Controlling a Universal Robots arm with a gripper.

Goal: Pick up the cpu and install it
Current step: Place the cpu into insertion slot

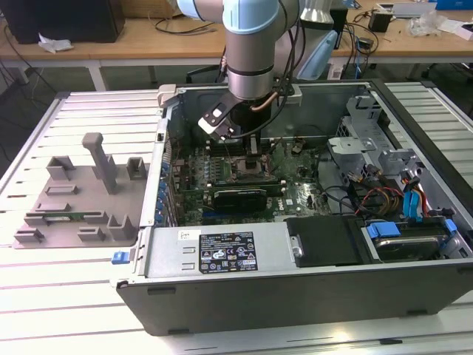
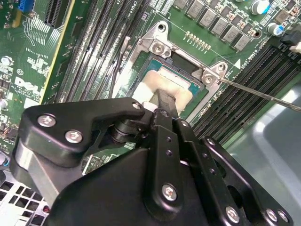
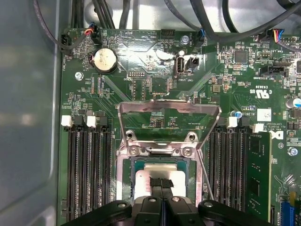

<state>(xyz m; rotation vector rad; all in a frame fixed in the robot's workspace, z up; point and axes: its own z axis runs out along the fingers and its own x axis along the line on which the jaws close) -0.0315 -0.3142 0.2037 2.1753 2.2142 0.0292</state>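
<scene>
Pale slatted metal worktop [image 1: 59, 296] carrying an open grey steel computer case [image 1: 295, 296], lid off, laid flat. Grey plastic slotted fixture tray [image 1: 66, 214] on the worktop at the exterior view's left, well apart from the work.

Grey and pale blue robot arm [image 1: 251, 52] reaching down from the far side into the case, over the green motherboard [image 1: 303, 194].

In the first wrist view: silver metal socket load plate [image 3: 169, 109] hinged up and standing open. Below it the cpu [image 3: 141, 176], a small square chip with a silver-grey top plate and pale rim, lying flat inside the socket recess. Same placement in the second wrist view [image 2: 162, 82], square to the frame.

Black pincer [image 3: 161, 182] directly over the middle of the chip, fingertips [image 3: 155, 181] drawn narrow, side by side with almost no gap. Not gripping the chip by its edges. Contact with the top plate or a slight hover: cannot tell.

Judged progress: pick-up and carry done, chip apparently seated. Load plate not yet closed, pincer not yet clear.
</scene>
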